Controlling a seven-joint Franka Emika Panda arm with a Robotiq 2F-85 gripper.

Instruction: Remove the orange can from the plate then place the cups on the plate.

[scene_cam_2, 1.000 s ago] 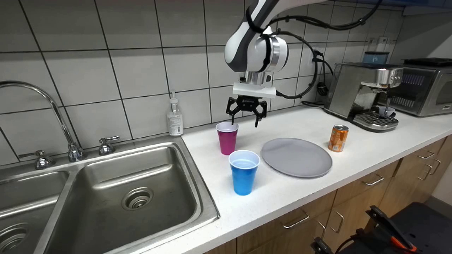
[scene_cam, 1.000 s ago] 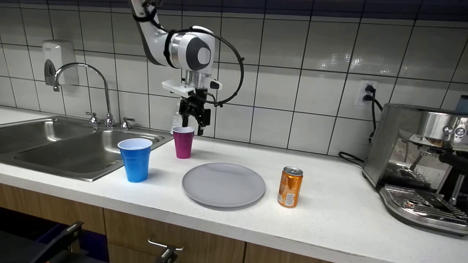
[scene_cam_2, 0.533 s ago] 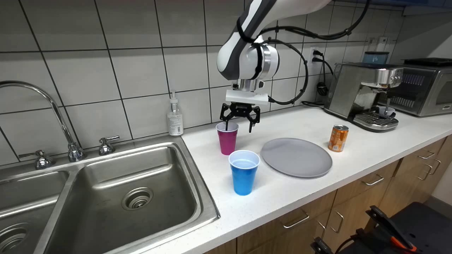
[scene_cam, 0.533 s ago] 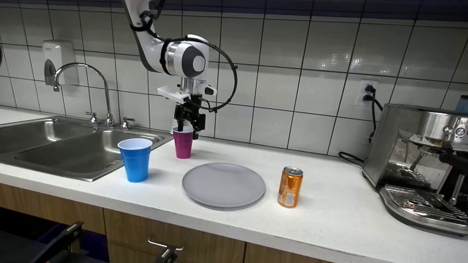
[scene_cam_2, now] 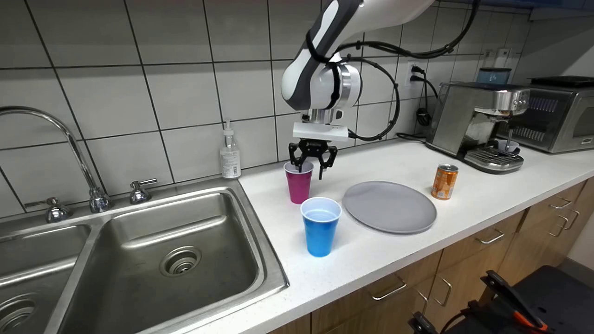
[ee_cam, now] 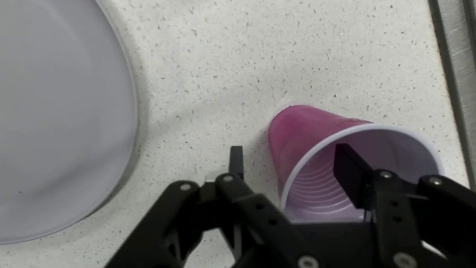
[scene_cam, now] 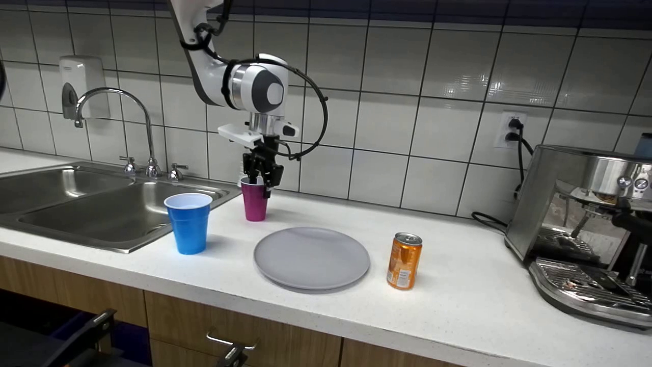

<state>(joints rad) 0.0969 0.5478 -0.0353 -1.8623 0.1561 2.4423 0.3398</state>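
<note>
The magenta-purple cup (ee_cam: 301, 130) stands upright on the counter near the sink. In the wrist view, my gripper (ee_cam: 289, 146) straddles its near wall: one finger (ee_cam: 351, 171) reaches inside the mouth, the other finger (ee_cam: 236, 160) is outside over the counter. Gaps show between the fingers and the wall, so the jaws are open. The blue cup (scene_cam: 188, 227) is upright closer to the counter's front edge, also in an exterior view (scene_cam_2: 320, 232). The bare grey plate (scene_cam: 311, 259) lies flat to one side of the cups. Past it stands the orange can (scene_cam: 404, 262), upright on the counter.
A steel sink (scene_cam_2: 260, 232) with a faucet (scene_cam: 145, 117) borders the cups' side. A soap bottle (scene_cam_2: 230, 155) is against the tiled wall behind the purple cup. An espresso machine (scene_cam: 575, 204) sits at the far end, beyond the can.
My gripper has come down and slightly toward the sink, so one finger is now inside the purple cup. Its jaws have narrowed somewhat. Cups, plate and can have not moved.
</note>
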